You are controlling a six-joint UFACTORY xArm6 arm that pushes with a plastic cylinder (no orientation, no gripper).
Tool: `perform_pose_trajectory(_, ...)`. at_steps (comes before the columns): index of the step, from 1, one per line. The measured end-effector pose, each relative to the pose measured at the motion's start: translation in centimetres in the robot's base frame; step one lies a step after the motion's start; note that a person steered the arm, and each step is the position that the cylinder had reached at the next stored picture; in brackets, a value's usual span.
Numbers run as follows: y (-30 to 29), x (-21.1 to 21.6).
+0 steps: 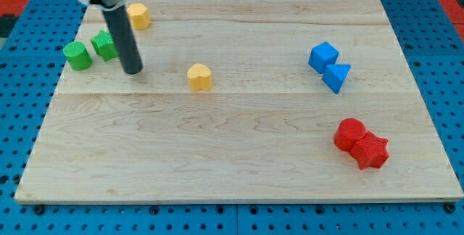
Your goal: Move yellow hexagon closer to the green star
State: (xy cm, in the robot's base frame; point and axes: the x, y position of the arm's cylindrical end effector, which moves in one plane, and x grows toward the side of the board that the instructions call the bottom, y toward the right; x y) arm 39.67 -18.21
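Note:
The yellow hexagon lies near the board's top left, partly hidden behind my rod. The green star sits below and to the left of it, also partly hidden by the rod. My tip rests on the board just to the right of and below the green star, and below the yellow hexagon. It touches neither block as far as I can see.
A green cylinder lies left of the star. A yellow heart sits right of my tip. A blue cube and blue triangle are at the right. A red cylinder and red star are at the lower right.

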Motion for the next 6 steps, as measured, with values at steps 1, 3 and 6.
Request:
perform_pose_trajectory(1, -1.9, -4.1)
perform_pose_trajectory(3, 0.4, -8.5)
perform_pose_trajectory(6, -0.4, -14.6)
